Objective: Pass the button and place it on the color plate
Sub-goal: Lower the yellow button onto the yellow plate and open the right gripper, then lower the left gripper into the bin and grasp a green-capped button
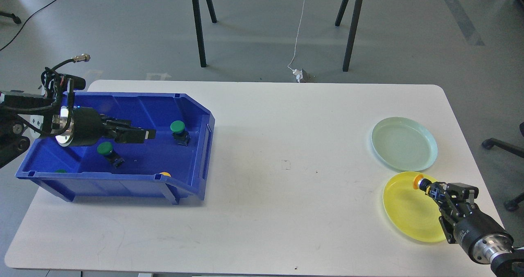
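Note:
My right gripper (430, 188) is shut on a button with a yellow-orange cap (418, 181) and holds it over the far edge of the yellow plate (405, 215). A pale green plate (403, 144) lies just behind it. My left gripper (141, 134) is inside the blue bin (123, 185), pointing right, with its fingers a little apart and nothing between them. It sits between two green buttons, one (177, 126) to its right and one (105, 148) below it. A yellow button (165, 174) and another green one (60, 171) peek over the bin's front wall.
The white table (286, 162) carries the bin at the left and the two plates at the right. Black stand legs (199, 31) and a white cable (299, 35) are on the floor beyond the table's far edge.

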